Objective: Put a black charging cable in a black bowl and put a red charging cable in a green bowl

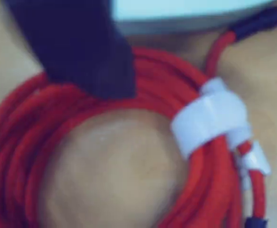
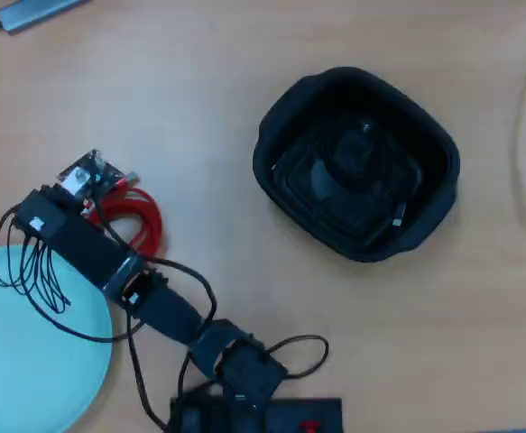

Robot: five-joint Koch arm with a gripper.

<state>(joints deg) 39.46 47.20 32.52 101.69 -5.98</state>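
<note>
The red charging cable [image 1: 81,137] fills the wrist view as a coil on the wooden table, bound by a white tie [image 1: 209,116]. One dark jaw of my gripper [image 1: 105,80] rests over the coil's upper left; the other jaw is hidden. From above, the gripper [image 2: 96,203] sits over the red charging cable [image 2: 141,221], just above the green bowl [image 2: 28,361] at the lower left. The green bowl's rim [image 1: 186,12] shows at the top of the wrist view. The black bowl [image 2: 425,207] stands at the right, with the black charging cable [image 2: 346,164] coiled inside, hard to tell from the dark walls.
The arm [image 2: 154,302] runs from its base [image 2: 253,415] at the bottom edge up to the left. Its loose thin black wires [image 2: 37,271] hang over the green bowl's top edge. A grey flat device [image 2: 37,11] lies at the top left corner.
</note>
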